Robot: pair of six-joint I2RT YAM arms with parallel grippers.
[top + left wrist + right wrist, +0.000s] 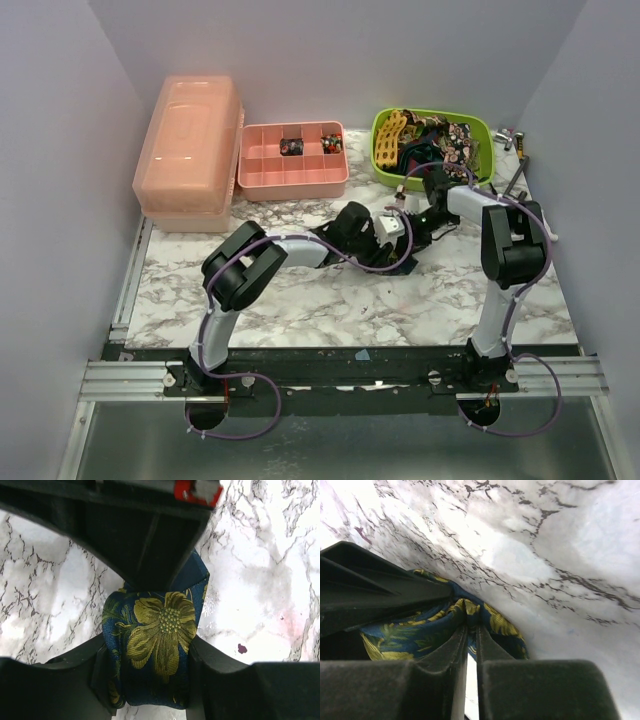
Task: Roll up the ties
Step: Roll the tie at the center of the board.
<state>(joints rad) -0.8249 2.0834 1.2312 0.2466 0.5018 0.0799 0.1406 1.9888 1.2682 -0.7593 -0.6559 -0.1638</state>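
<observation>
Left claw (149, 647): closed in against both flanks of a dark navy fabric necktie with yellow-green flowers (160, 625), wound into a stubby roll on the white marble-patterned tabletop (260, 580). By the look of it clamped on that roll, with black fingers (210, 659) touching cloth on either side. Right claw (470, 622): all but together, only a thin slit between the fingers, pinching a gathered fold of the same navy tie at the tips. Seen from the left wrist as a dark wedge sitting against the roll's far side. So: tie caught between the two claws, near the middle of the table, held by both. Seems to be the closing stage of rolling this one tie, with stowing it not yet done. Judging from above: two cells of the pink plastic compartment tray (290, 188) filled with small dark bundles, probably rolled ties, though too small to be sure. Plenty left to do: a loose heap of patterned ties (440, 140) lying in the lime-green plastic bin (385, 172) at the far right. Next to the tray, a pink lidded plastic box (190, 130), shut. Well short of halfway, at a guess.
</observation>
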